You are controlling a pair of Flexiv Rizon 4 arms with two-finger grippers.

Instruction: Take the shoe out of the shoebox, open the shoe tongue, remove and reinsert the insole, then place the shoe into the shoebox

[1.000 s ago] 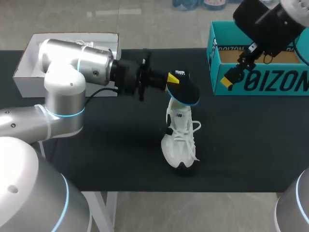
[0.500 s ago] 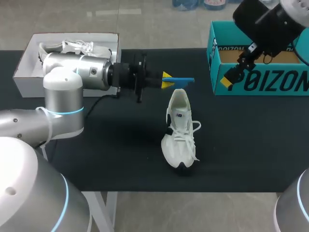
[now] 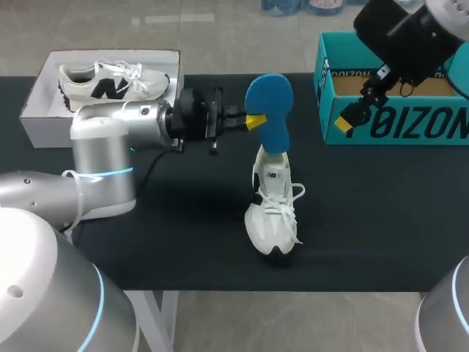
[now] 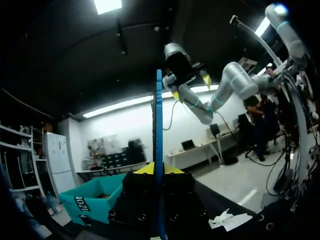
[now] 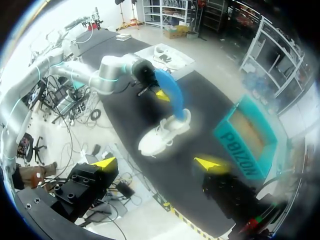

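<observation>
Head view: your left gripper [image 3: 253, 121] pinches the blue insole [image 3: 269, 103] upright, lower end at the collar of the white shoe [image 3: 272, 213] mid-table, so feed it toe-ward slowly, while your right gripper [image 5: 157, 163] gapes empty near the teal shoebox [image 3: 396, 125].

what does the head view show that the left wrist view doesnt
Only the head view: a second shoe in the white box. Only the left wrist view: both yellow tips of the right gripper, apart, and the blue insole seen edge-on, clamped in the left gripper. Both: the white shoe on the table, the insole, the teal shoebox and the right gripper.
</observation>
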